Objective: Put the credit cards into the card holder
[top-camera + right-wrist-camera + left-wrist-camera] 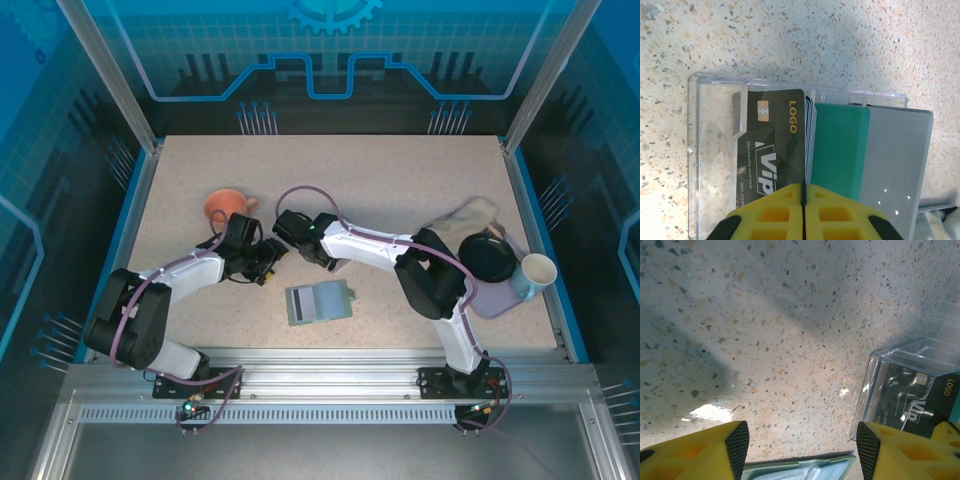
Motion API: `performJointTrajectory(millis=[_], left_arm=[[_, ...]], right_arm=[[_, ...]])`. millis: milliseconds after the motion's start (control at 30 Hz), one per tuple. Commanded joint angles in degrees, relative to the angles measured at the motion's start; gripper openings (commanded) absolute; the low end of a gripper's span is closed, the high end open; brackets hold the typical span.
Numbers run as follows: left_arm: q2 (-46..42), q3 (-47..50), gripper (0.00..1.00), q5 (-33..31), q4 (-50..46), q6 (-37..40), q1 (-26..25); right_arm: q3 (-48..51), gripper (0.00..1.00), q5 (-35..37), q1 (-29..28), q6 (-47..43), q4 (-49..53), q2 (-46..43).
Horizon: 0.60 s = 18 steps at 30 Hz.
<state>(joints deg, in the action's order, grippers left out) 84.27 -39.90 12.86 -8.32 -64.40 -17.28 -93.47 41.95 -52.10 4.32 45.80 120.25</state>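
the credit cards (790,145) sit fanned and flat in a clear plastic box (710,150) on the tabletop (400,180); dark card (772,145) with gold chip, "LOGO" and "VIP" on top, then a teal card (840,150), then a pale grey card (895,160); the card holder (320,302) lies open and flat near the tabletop's front middle; sage-green edge, grey slotted inside, little tab on its right

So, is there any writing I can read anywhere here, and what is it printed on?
"LOGO": gold, on the dark card in the clear box.
"Vip": big white letters, same card.
"Membership card": small print beside it; the rest is blurred.
"NO.": its digits are too blurred to read.
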Motion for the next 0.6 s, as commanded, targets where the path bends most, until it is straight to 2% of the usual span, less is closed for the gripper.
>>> performJointTrajectory(millis=[0, 200, 400, 567], left_arm=[[-0.35, 1.05, 0.62, 0.10, -1.02, 0.90, 0.66], [-0.47, 0.76, 0.62, 0.24, -1.37, 1.27, 0.75], [-0.67, 0.21, 0.62, 0.46, -2.12, 2.02, 0.75], [-2.71, 0.13, 0.62, 1.90, -1.27, 3.64, 0.75]], right_arm=[[-1.86, 0.06, -0.10, 0.68, 0.40, 2.22, -2.21], [-2.11, 0.00, -2.69, 0.90, 1.54, 3.86, -4.49], [-2.49, 0.00, -7.16, 1.89, 3.02, 5.94, -7.81], [-1.63, 0.00, -14.81, 4.23, 5.62, 6.63, -11.60]])
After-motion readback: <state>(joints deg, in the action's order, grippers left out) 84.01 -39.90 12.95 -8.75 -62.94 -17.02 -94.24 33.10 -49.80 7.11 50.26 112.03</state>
